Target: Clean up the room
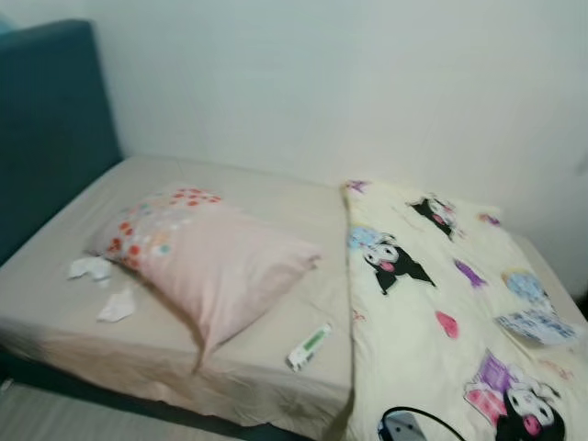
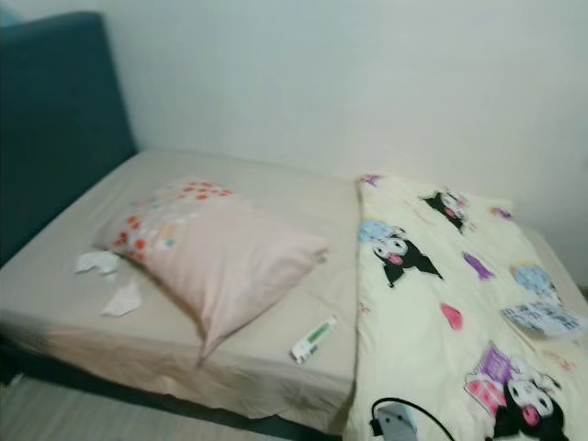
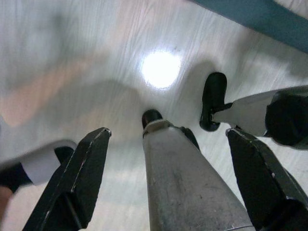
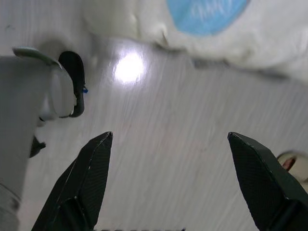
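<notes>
Two grippers, left gripper (image 3: 163, 178) and right gripper (image 4: 168, 183), spread open, empty, above floor. Tube (image 1: 309, 346) lower centre, long axis diagonal; nearer arm unclear.

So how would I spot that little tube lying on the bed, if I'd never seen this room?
Start at the bed with its beige sheet and find the pink pillow in the middle. Just past the pillow's lower corner, near the bed's front edge and beside the cartoon-print blanket, lies the tube. It is slim, white with green markings, unlike the crumpled white tissues on the pillow's other side.
</notes>
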### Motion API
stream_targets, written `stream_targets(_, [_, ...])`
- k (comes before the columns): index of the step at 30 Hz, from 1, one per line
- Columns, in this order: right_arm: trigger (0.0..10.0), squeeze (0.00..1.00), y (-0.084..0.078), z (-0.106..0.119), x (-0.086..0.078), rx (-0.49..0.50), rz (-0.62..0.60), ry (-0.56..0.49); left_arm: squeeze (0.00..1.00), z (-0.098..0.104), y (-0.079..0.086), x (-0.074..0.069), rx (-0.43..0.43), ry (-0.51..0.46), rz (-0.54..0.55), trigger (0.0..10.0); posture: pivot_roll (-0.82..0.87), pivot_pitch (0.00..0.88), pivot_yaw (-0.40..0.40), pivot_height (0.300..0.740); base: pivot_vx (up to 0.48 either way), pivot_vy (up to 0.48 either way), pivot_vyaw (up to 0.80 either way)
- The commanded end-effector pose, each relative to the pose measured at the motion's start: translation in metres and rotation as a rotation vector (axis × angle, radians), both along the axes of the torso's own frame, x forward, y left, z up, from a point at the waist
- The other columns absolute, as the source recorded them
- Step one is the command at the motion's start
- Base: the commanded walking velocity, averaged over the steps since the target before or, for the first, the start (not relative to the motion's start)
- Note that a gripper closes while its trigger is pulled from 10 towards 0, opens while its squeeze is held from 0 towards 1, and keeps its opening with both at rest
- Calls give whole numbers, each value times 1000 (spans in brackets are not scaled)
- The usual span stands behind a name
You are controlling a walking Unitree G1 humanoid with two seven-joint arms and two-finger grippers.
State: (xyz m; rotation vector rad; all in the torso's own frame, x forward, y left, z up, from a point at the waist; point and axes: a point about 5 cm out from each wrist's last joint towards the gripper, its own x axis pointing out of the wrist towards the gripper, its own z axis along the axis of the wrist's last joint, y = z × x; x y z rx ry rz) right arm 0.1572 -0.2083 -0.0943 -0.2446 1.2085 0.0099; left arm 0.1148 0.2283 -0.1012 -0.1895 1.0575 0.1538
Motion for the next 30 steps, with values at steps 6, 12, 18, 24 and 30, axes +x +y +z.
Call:
stream_targets(6, [10000,0,4,3,8,-8,17,-14,0,-2,-3,-4,-2,15,12,10000,-42,0,-100,711,0,0,-741])
stream_targets(12, [10000,0,0,6,14,-16,32,-15,0,-2,-2,-4,6,9,25,10000,-36,0,-101,711,0,0,-740])
stream_targets(18, [10000,0,-8,7,14,-22,32,-14,0,-2,-1,-4,13,8,33,10000,-40,0,-97,711,0,0,-740])
stream_targets(24, [10000,0,-16,6,8,-31,15,-16,0,-2,-2,-5,6,14,25,10000,-43,0,-98,711,0,0,-371])
stream_targets(30, [10000,0,-16,6,6,-32,23,-14,0,-2,-3,-4,-1,13,25,10000,-42,0,-102,711,0,-215,0])
